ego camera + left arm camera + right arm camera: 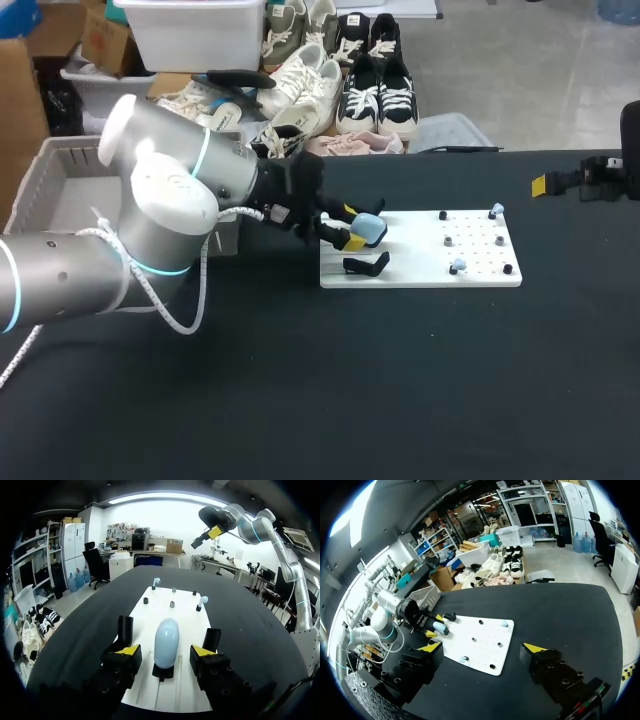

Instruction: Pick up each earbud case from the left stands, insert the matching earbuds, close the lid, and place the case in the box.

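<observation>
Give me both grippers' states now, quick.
Left gripper: open, fingers either side of the blue earbud case, not touching it.
Right gripper: open, holding nothing.

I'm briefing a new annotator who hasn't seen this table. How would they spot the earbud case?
On the black table lies a white board; go to its end by the left gripper. There the earbud case sits on a black stand between the open fingers. It is the only pale blue, egg-shaped thing; the neighbouring stand is bare.
</observation>
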`<state>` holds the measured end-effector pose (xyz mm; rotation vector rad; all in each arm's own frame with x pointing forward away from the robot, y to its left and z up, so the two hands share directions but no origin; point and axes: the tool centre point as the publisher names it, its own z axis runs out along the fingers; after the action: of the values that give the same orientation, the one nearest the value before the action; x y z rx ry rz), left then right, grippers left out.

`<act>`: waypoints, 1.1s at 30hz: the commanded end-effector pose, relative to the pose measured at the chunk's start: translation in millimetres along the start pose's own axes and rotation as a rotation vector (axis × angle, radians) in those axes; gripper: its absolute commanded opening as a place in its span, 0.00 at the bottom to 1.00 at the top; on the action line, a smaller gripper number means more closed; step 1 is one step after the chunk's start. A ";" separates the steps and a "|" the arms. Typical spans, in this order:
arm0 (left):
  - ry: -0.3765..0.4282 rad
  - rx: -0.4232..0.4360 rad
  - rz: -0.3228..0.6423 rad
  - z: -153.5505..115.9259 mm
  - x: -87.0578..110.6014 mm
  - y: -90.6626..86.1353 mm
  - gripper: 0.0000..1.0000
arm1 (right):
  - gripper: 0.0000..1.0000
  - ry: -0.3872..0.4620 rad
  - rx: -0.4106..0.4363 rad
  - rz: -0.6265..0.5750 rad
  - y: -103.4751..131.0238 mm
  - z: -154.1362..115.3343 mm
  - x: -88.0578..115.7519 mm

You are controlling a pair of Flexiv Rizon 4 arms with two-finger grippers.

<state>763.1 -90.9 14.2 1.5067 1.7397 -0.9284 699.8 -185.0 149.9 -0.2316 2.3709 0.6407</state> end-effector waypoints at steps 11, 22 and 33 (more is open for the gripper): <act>-0.008 0.011 -0.001 3.7 0.7 3.7 0.48 | 1.00 0.001 -0.002 -0.001 -0.8 0.0 -0.3; -0.011 0.019 0.002 5.5 -0.1 4.6 0.42 | 1.00 0.001 -0.002 -0.001 -0.8 0.0 -0.3; -0.014 0.023 -0.002 6.6 0.1 4.9 0.35 | 1.00 0.001 -0.002 -0.001 -0.8 0.0 -0.3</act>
<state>764.8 -95.4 11.6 1.5057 1.7293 -0.9546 699.8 -185.0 149.9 -0.2316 2.3709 0.6407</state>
